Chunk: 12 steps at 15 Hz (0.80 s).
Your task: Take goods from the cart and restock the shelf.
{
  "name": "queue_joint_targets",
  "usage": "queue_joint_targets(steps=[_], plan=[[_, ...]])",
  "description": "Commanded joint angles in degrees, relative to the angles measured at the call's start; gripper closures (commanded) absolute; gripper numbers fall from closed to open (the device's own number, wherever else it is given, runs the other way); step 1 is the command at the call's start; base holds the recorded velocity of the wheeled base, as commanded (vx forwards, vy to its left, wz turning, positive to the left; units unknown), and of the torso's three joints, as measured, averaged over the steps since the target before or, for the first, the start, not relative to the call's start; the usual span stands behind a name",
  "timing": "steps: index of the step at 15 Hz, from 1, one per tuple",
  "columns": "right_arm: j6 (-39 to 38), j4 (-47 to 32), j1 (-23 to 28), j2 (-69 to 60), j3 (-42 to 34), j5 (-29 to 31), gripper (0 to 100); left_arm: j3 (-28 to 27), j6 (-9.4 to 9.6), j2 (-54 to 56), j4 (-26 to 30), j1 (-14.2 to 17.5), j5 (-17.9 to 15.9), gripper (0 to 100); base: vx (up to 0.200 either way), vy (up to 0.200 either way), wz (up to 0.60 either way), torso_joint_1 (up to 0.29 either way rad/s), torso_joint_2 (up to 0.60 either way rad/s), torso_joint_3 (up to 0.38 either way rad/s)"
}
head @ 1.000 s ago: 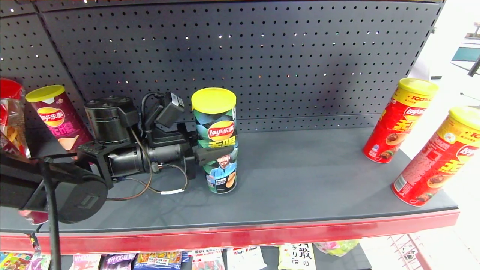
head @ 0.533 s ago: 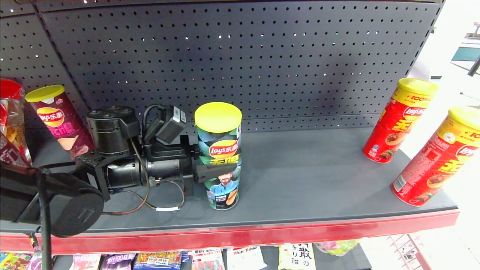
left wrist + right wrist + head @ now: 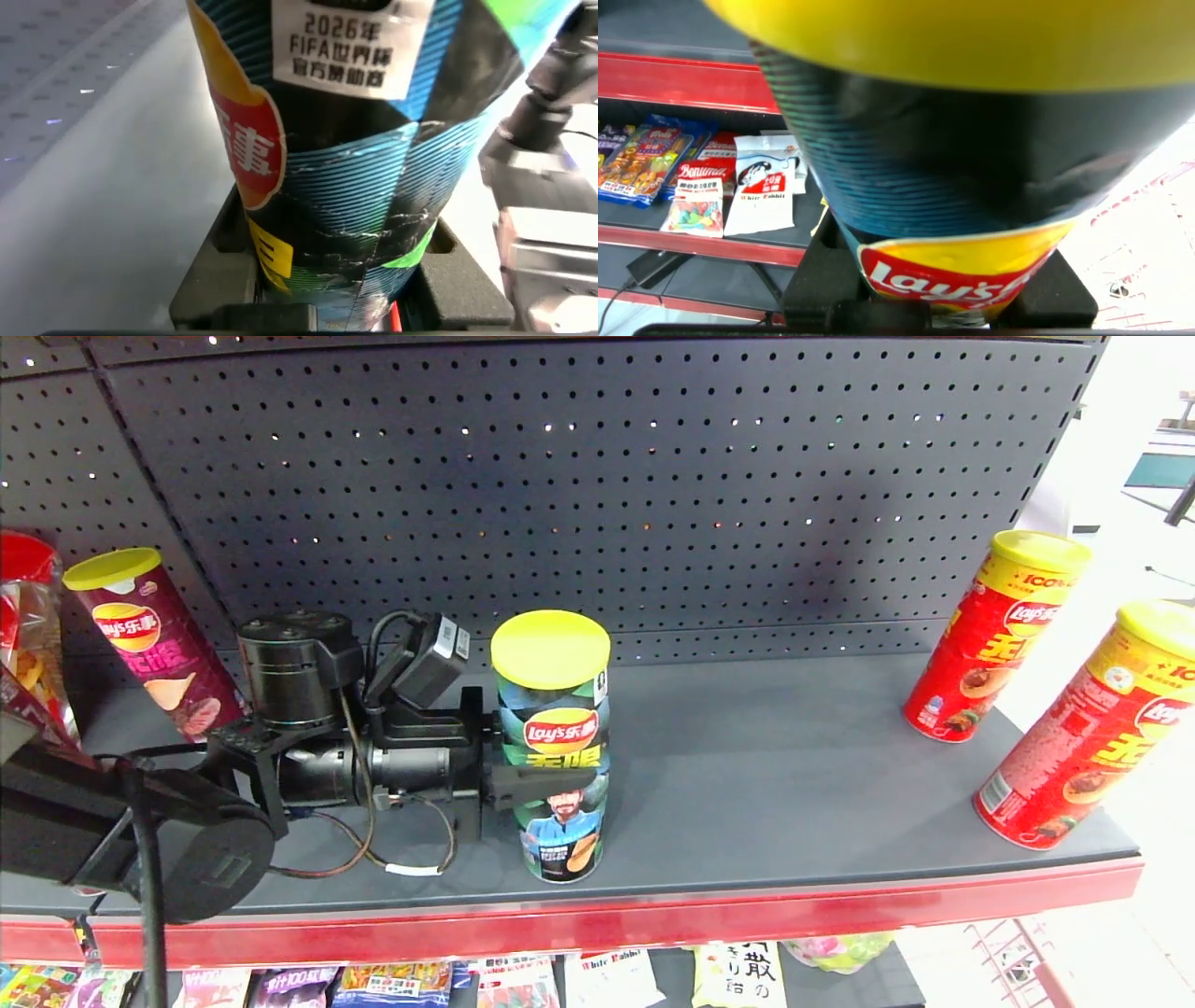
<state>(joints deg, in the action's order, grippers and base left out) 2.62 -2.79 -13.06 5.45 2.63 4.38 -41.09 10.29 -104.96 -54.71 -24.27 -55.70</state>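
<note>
Clamping green can (image 3: 558, 733) — left tool (image 3: 555, 773) (upright); shelf (image 3: 794, 784) beneath.

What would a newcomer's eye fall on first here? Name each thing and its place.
A blue-green can with a yellow lid, upright in the left gripper near the front of the grey shelf. Two red cans stand at the shelf's right end. The right gripper holds a second can.
</note>
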Motion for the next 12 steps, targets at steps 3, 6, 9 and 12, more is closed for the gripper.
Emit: queue_joint_targets(steps=[3,6,9,12], plan=[[0.0,-0.1,0.0,0.1,0.0,0.0,100,-0.1,0.08,-1.3,-0.1,0.1,-2.5,100,0.0,0.0,0.0,0.0,0.0,0.0],[0.0,0.0,0.0,0.1,0.0,0.0,100,-0.6,1.4,-1.9,-0.1,0.3,-5.1,100,0.0,0.0,0.0,0.0,0.0,0.0],[0.2,-0.1,0.0,0.1,0.1,0.1,100,-0.8,3.6,-2.8,-0.1,0.9,-6.0,100,0.0,0.0,0.0,0.0,0.0,0.0],[0.2,-0.1,0.0,0.1,0.1,0.7,100,-1.0,3.42,-2.4,0.0,0.6,-6.1,100,0.0,0.0,0.0,0.0,0.0,0.0]])
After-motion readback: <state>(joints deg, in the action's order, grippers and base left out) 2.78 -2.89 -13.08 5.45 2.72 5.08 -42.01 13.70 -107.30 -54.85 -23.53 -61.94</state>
